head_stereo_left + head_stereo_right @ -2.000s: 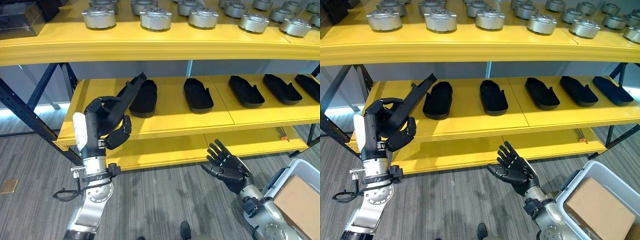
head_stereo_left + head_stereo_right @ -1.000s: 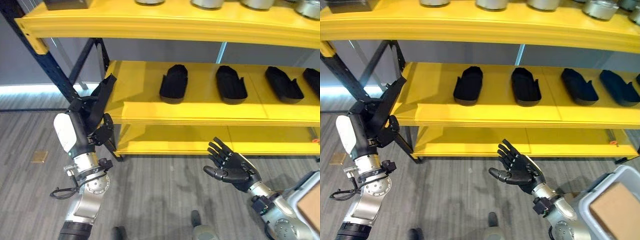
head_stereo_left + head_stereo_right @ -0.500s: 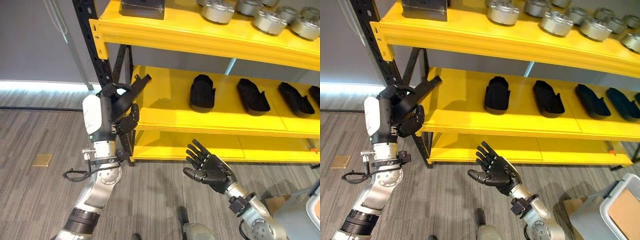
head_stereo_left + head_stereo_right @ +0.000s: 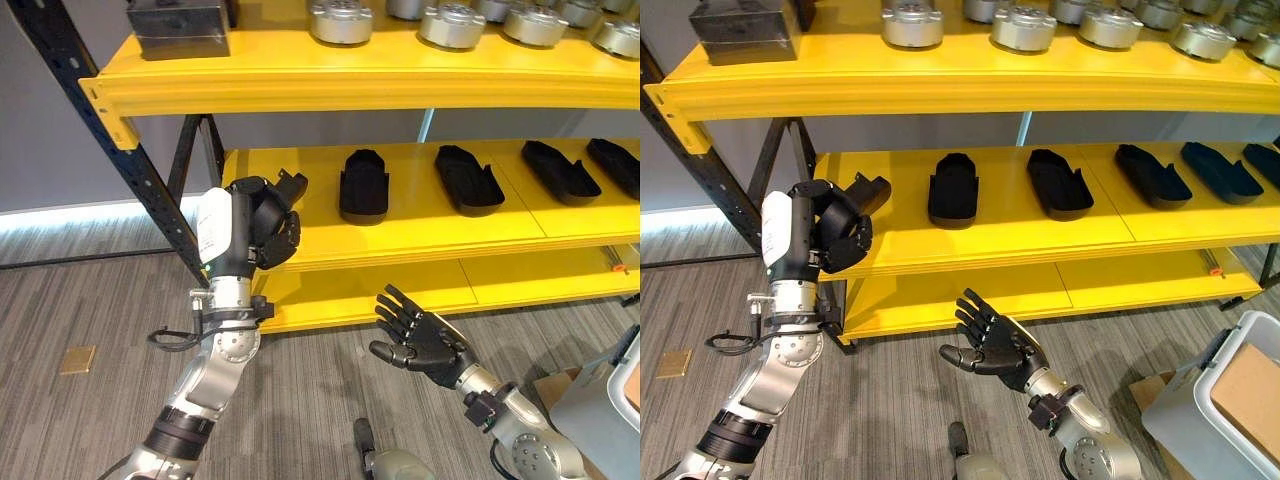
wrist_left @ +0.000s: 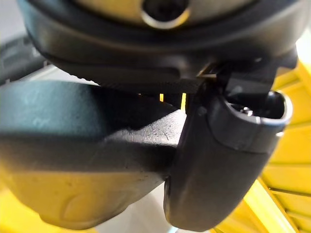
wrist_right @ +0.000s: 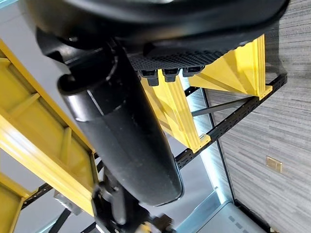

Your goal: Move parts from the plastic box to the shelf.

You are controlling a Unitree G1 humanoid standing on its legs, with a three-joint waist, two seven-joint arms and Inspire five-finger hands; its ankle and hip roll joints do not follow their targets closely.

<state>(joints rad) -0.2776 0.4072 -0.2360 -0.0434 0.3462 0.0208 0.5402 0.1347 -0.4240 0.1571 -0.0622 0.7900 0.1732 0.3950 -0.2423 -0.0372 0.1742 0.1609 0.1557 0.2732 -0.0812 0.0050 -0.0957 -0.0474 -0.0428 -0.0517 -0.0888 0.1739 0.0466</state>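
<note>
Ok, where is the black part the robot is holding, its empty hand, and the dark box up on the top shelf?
Black part (image 4: 872, 189), right eye view, on the end sticking out past the left hand.
Right hand (image 4: 432, 341), left eye view, on its palm.
Dark box (image 4: 178, 28), left eye view, on its front face.

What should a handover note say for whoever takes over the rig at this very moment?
Left hand: shut on a black part, raised at the left end of the middle shelf, not yet set down.
Right hand: open, holding nothing, low in front of the bottom shelf.
Done: black parts already lie in a row on the middle shelf, the nearest just right of the held one; round metal parts sit on the top shelf.
Plastic box: on the floor at the right, a brown piece in it.
Left: set the held part on the free left end of the middle shelf, then go back to the box.
</note>
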